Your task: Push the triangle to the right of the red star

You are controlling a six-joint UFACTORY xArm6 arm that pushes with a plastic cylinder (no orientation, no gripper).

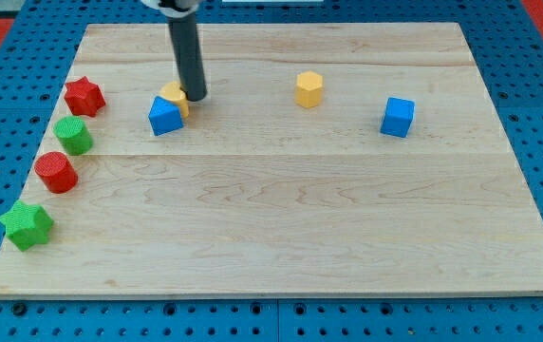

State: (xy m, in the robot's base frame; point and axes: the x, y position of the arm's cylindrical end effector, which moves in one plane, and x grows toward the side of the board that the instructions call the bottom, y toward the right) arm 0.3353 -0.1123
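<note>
One blue triangle point(165, 116) sits beside a yellow block point(174, 96) (partly hidden); my tip point(196, 97), fingerless, touches the yellow block's right side.

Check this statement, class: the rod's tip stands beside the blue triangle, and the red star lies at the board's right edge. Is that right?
One thing is wrong. The camera view shows the red star at the board's left edge, not the right. My tip does stand beside the blue triangle, at its upper right.
</note>
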